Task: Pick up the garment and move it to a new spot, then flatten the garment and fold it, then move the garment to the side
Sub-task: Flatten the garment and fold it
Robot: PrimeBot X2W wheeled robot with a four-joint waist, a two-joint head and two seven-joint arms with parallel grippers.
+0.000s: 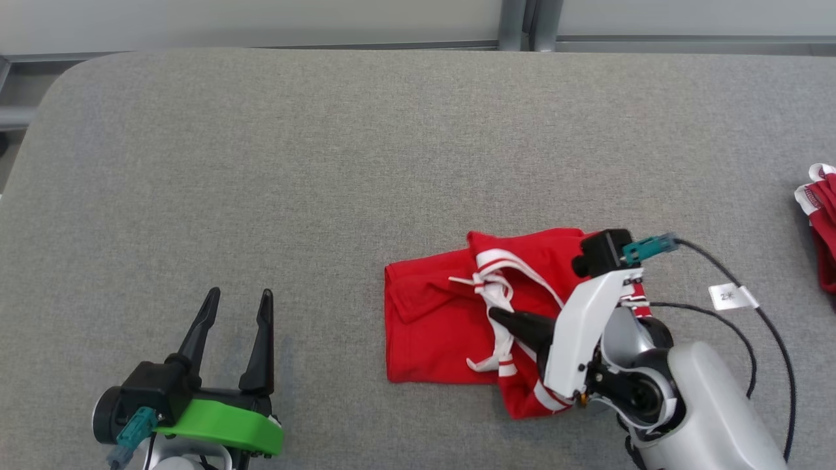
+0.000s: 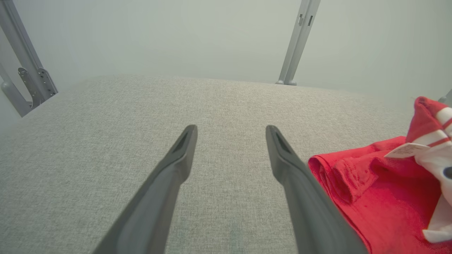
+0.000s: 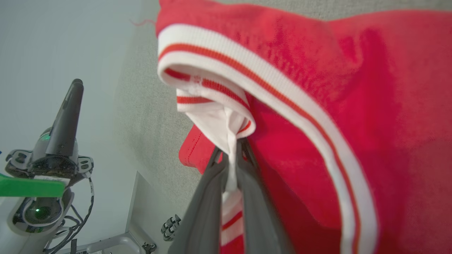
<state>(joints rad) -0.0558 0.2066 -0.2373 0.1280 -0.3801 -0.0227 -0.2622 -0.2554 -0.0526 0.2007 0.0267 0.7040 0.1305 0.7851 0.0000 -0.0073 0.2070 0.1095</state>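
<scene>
**Head view:** red jersey (image 1: 431, 326) lies crumpled right of centre on the grey worktop (image 1: 326, 163), toward the near edge, with its long axis roughly left to right. Right gripper (image 1: 503, 320) sits over its right half, fingers pointing left. Left gripper (image 1: 239, 297) is by the near left corner, well apart.

**Left wrist view:** left gripper (image 2: 231, 132) is spread over bare worktop. The jersey (image 2: 370, 197) lies off to its right.

**Right wrist view:** right gripper (image 3: 231, 151) pinches the white striped trim (image 3: 226, 130). The right arm is likely the one to carry.
</scene>
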